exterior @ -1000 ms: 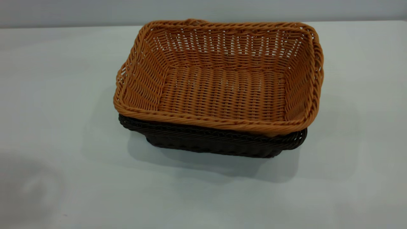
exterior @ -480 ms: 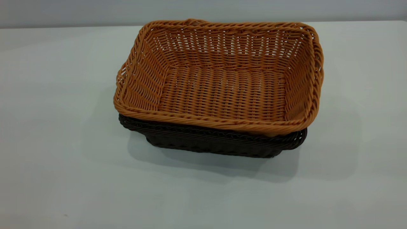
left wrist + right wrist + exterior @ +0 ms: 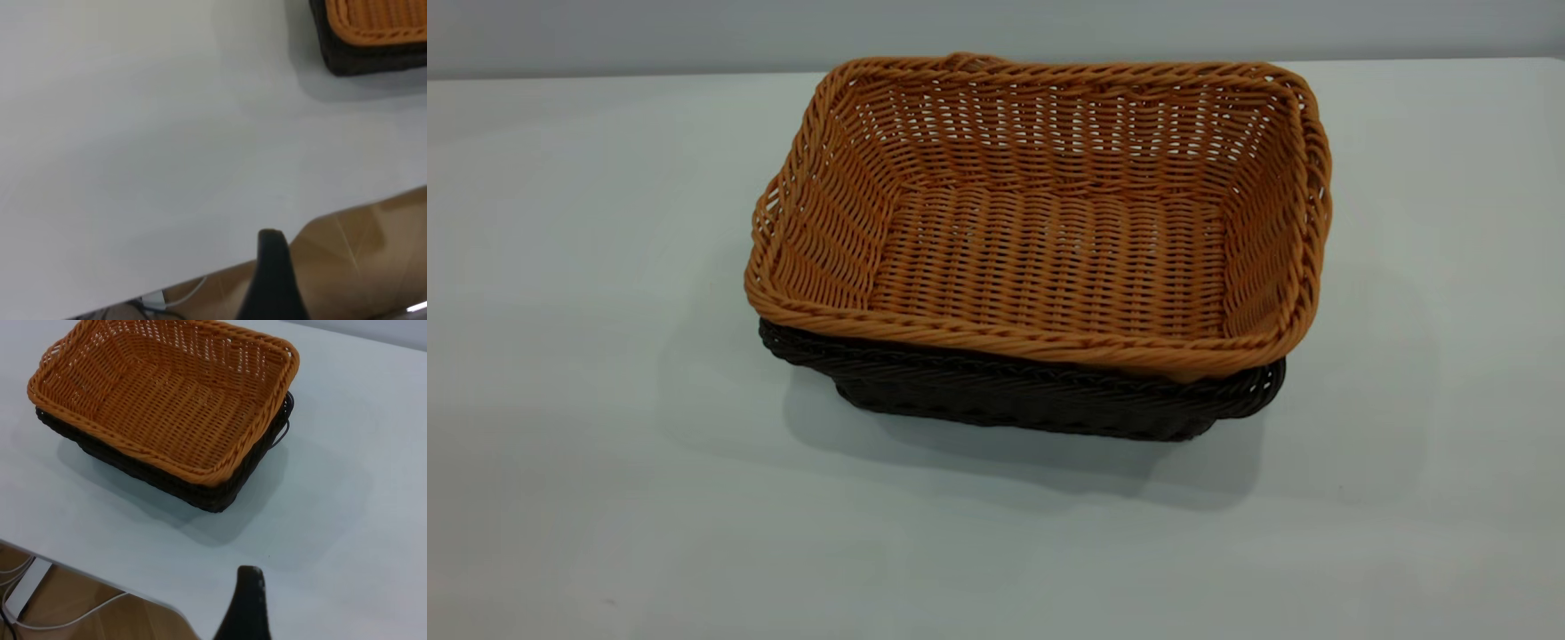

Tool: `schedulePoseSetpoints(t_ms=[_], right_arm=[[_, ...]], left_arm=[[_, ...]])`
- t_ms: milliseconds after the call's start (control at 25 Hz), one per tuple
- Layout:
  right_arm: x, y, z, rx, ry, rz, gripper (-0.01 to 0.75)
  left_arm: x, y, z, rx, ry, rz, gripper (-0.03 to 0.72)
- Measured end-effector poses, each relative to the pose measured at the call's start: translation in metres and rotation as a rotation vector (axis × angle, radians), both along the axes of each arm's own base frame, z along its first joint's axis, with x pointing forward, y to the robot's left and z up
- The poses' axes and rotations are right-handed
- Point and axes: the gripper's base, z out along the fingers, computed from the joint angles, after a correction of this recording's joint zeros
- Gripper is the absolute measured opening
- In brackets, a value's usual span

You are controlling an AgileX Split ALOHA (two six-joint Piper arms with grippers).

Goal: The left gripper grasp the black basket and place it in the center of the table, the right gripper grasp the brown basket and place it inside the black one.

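The brown basket sits nested inside the black basket mid-bench — nothing else inside. Both claws — left, right — hang back, holding nothing; how wide they gape, I can't tell.

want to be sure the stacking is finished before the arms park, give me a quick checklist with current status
1. brown basket sits inside the black basket: ok, nested, its rim above the dark rim.
2. Stack upright: ok, though the brown basket looks slightly skewed within the black one.
3. Stack near the middle of the table: ok in the exterior view.
4. left gripper clear of the baskets: ok, it is out by the table edge, apart from the stack.
5. right gripper clear of the baskets: ok, it is near the table edge, nothing held.
6. Fingers open on both grippers: cannot tell.
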Motion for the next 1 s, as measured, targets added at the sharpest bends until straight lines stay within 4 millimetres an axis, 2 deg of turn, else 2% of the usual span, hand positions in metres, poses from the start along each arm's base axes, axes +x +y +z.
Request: schedulePoseSetpoints(t_ms=[360, 680, 1000], right_arm=[[0.0, 0.0, 0.0, 0.002, -0.001, 0.001, 0.587], [0.0, 0.0, 0.0, 0.002, -0.001, 0.001, 0.578], [0.0, 0.0, 0.0, 0.002, -0.001, 0.001, 0.531]], left_arm=[[-0.004, 0.0, -0.026, -0.047, 0.038, 0.048, 0.509], [-0.004, 0.0, -0.025, -0.058, 0.03, 0.058, 0.509], [-0.01, 0.002, -0.025, -0.056, -0.026, 0.118, 0.509]])
